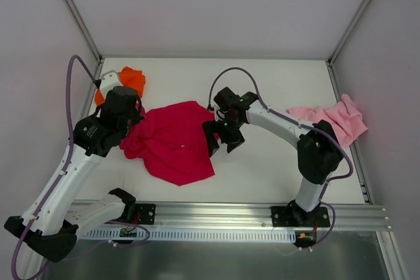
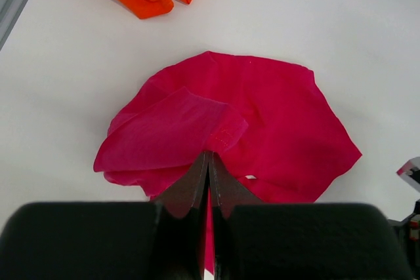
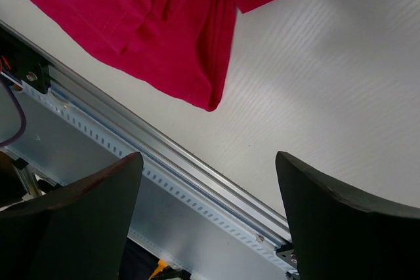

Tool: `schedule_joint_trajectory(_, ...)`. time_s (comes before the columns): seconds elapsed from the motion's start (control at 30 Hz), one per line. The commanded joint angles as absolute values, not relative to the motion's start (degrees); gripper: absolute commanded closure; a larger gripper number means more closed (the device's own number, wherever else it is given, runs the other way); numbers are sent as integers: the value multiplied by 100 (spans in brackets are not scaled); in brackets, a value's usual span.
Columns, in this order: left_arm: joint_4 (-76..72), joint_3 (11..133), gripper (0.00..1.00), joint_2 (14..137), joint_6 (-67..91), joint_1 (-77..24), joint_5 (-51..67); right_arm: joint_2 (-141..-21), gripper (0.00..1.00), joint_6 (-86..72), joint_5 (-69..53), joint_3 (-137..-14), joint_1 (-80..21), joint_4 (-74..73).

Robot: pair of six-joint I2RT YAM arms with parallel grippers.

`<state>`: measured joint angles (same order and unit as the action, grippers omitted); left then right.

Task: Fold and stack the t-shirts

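Crimson cloth is what the coming move turns on: the red t-shirt point(image 1: 174, 142) is held up at one end by your left jaws, high over the table point(image 1: 275, 83), its longer spread running roughly from the left jaws across to the right jaws.

Your left jaws are pressed together on the shirt's near hem; in the left wrist view a sliver of red shows in the slit between them, and the rest of the garment point(image 2: 243, 122) fans out straight ahead of them.

Your right jaws are spread wide and hold nothing. From them, the shirt's other edge point(image 3: 164, 31) lies just ahead and toward the left finger point(image 3: 85, 221), with one corner pointing back toward the gap, near but not touching. The right arm point(image 1: 282, 122) is bent low, its wrist turned toward that edge, so it looks the nearer one for the second grip.

The orange t-shirt point(image 1: 128, 80) sits bunched beyond your left jaws, and the pink t-shirt point(image 1: 338, 117) lies well to the right of your right jaws.
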<state>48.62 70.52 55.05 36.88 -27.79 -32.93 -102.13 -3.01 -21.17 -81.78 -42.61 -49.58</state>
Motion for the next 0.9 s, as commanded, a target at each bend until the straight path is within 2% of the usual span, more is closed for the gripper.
schedule_joint_trajectory(0.0, 4685, 6996, 100, 5423, 3779, -2830, -3331, -10432, 13, -290, -2399, -8042, -4500, -4764)
schedule_joint_trajectory(0.13, 4632, 6979, 100, 5431, 3771, -2830, -3296, -10871, 14, -237, -2496, -8217, -4658, -4439)
schedule_joint_trajectory(0.3, 4588, 7040, 100, 5467, 3709, -2830, -3313, -11705, 17, -132, -2417, -9200, -4799, -4614)
schedule_joint_trajectory(0.47, 4641, 7110, 100, 5467, 3709, -2830, -3331, -12102, 18, -44, -2277, -9615, -4843, -4746)
schedule_joint_trajectory(0.87, 4931, 7260, 100, 5432, 3683, -2821, -3445, -12647, 31, 123, -2206, -10045, -4852, -4702)
